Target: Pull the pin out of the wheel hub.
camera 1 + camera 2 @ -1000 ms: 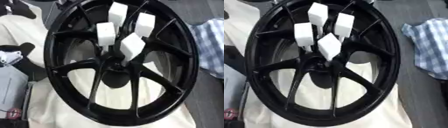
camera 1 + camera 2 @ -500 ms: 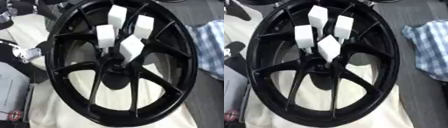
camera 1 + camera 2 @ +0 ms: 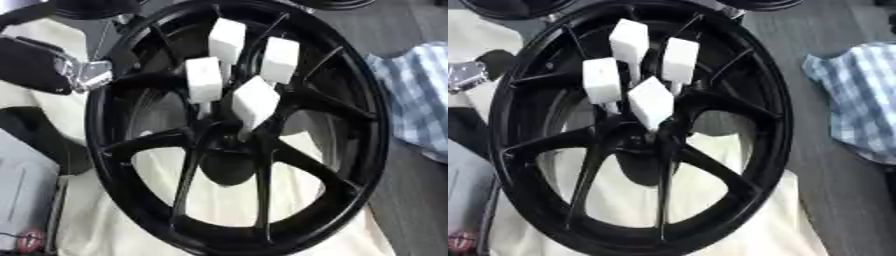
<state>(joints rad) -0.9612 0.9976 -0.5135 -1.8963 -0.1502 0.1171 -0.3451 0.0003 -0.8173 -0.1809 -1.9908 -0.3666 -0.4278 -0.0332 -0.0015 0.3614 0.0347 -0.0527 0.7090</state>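
Left hand (image 3: 52,67) at the far left, black with a silver joint, beside the wheel hub's (image 3: 236,125) left rim; fingers not made out, so cannot tell whether released or clenched. No sight of the right hand in either view.

Black spoked wheel hub lying on a cream cloth (image 3: 96,225), filling most of the scene from far edge to near edge. Four white block-topped pins (image 3: 255,101) standing in the hub just far of the centre bore: one at the far side, one to its right, one to the left, one nearest the centre and tilted. All four seated in the hub, close together, the tops apart from one another.

Open room through the spoke gaps on the near half, cream cloth showing underneath. Grey tabletop (image 3: 833,200) bare along the right, with a blue checked cloth (image 3: 859,110) at the right edge, apart from the rim. Grey flat object (image 3: 22,200) at the near left.
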